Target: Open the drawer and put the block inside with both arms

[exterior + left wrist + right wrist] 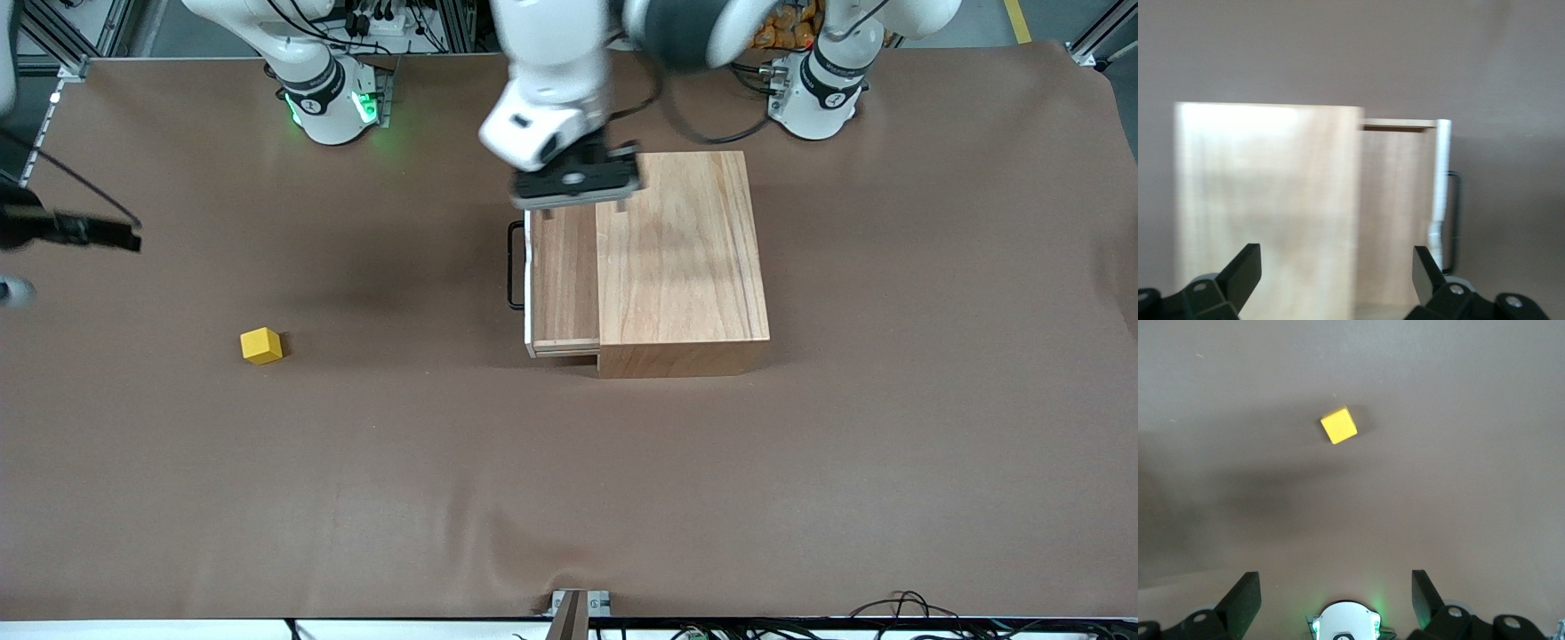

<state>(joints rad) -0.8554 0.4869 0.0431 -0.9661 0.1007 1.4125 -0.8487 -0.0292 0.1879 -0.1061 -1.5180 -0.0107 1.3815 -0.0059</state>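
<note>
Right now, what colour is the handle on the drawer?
Black. The handle shows best in the front view, on the drawer's white front.

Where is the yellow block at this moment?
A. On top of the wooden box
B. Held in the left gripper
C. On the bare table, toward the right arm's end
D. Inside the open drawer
C: the block lies alone on the table, apart from the partly open drawer, with no gripper touching it.

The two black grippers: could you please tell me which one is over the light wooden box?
The left gripper, hanging over the light wooden box at its drawer end; the right gripper is away over bare table near the right arm's end.
</note>
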